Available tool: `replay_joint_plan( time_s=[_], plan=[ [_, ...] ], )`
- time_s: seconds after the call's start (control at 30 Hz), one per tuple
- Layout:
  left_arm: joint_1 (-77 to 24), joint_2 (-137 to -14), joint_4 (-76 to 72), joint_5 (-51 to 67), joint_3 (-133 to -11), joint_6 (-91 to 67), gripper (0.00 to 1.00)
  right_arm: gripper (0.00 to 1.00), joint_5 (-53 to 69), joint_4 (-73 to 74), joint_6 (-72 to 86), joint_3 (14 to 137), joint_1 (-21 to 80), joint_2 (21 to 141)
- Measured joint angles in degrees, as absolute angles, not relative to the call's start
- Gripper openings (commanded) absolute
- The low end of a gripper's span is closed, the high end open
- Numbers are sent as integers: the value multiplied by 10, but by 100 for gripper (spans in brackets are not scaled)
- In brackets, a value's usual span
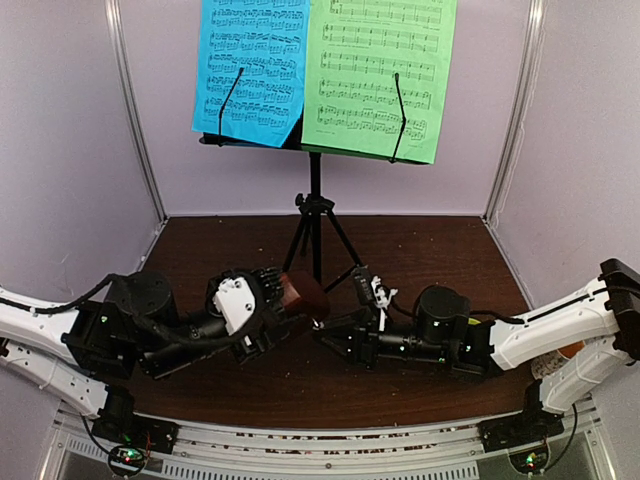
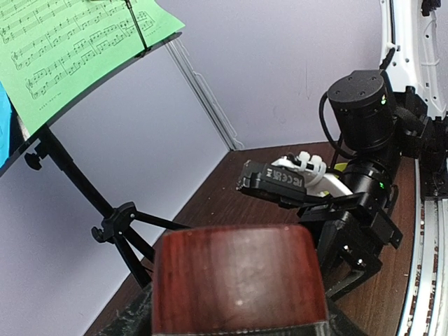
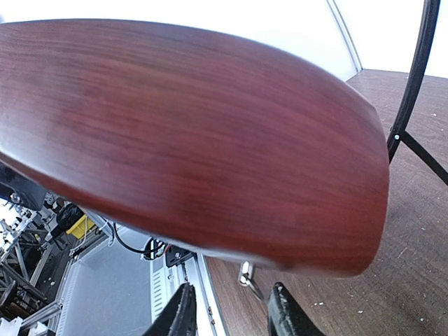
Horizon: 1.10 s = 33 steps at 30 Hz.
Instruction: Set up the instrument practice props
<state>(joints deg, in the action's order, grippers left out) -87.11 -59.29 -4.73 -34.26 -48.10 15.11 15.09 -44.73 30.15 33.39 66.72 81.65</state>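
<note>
The black tripod music stand (image 1: 315,205) stands at the back centre. A blue music sheet (image 1: 250,70) and a green music sheet (image 1: 380,75) rest on its desk under wire clips. The stand (image 2: 70,175) and the green sheet (image 2: 70,42) also show in the left wrist view. My left gripper (image 1: 285,305) is shut on the reddish-brown metronome (image 1: 303,293) and holds it in front of the stand's legs. The metronome fills the low centre of the left wrist view (image 2: 238,280). My right gripper (image 1: 326,325) is open beside the metronome (image 3: 196,133), its fingers (image 3: 180,315) apart below a small metal key (image 3: 245,274).
White enclosure walls with metal corner posts (image 1: 135,120) close in the dark wooden table (image 1: 440,250) at the back and sides. A metal rail (image 1: 330,455) runs along the front edge. The stand's tripod legs (image 1: 340,245) spread just behind both grippers.
</note>
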Motion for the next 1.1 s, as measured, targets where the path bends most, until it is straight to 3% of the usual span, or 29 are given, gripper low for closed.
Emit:
replay_joint_plan(
  time_s=[0.37, 0.67, 0.87, 1.1],
  plan=[
    [-871, -583, -70, -340, -476, 153, 17, 22, 150, -452, 324, 353, 665, 825],
    [-871, -583, -83, -340, -475, 159, 17, 0, 145, -463, 355, 353, 660, 828],
    [-871, -581, -99, -340, -472, 170, 17, 0, 152, -481, 385, 352, 653, 830],
    [-870, -572, -121, -334, -458, 188, 16, 0, 192, -602, 472, 318, 628, 854]
  ],
)
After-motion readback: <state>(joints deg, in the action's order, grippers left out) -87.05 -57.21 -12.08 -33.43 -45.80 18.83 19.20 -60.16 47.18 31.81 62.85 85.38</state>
